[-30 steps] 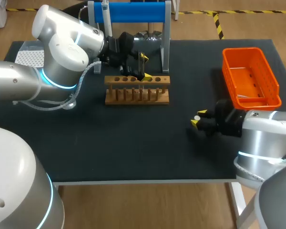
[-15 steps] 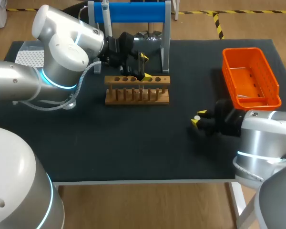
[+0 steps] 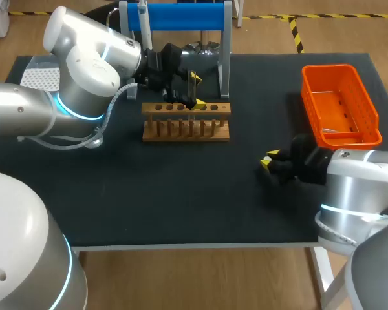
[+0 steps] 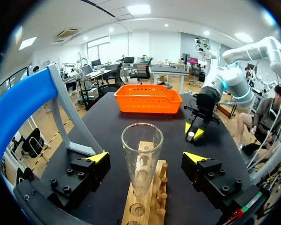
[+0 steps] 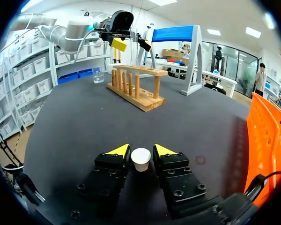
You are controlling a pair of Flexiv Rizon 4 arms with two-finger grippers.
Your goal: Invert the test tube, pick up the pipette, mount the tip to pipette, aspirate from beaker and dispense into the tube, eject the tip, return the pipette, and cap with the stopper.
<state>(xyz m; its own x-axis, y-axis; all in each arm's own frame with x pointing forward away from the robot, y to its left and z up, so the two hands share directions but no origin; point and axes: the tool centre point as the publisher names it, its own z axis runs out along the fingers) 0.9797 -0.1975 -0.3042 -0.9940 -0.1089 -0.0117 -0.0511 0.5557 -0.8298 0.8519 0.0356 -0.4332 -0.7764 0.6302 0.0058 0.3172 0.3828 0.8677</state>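
A clear glass test tube [image 4: 141, 154] stands mouth up in the wooden rack [image 3: 186, 121]. My left gripper [image 4: 146, 157] hangs over the rack, open, with a yellow-tipped finger on each side of the tube and a gap to both. A small white stopper [image 5: 140, 159] sits on the black mat towards the table's right front. My right gripper [image 5: 141, 151] is low over the mat, closing on the stopper, with a finger on each side and a small gap left. In the head view the right gripper [image 3: 266, 161] lies just in front of the orange basket. The pipette is not clearly visible.
An orange basket [image 3: 339, 103] stands at the right rear. A blue-topped stand [image 3: 174, 16] rises behind the rack. A small glass beaker [image 5: 98, 75] sits to the left of the rack, and a white tip box [image 3: 39, 76] is at the far left.
The right gripper's fingers have closed in towards the stopper. Both arms and the left gripper have stayed where they were.
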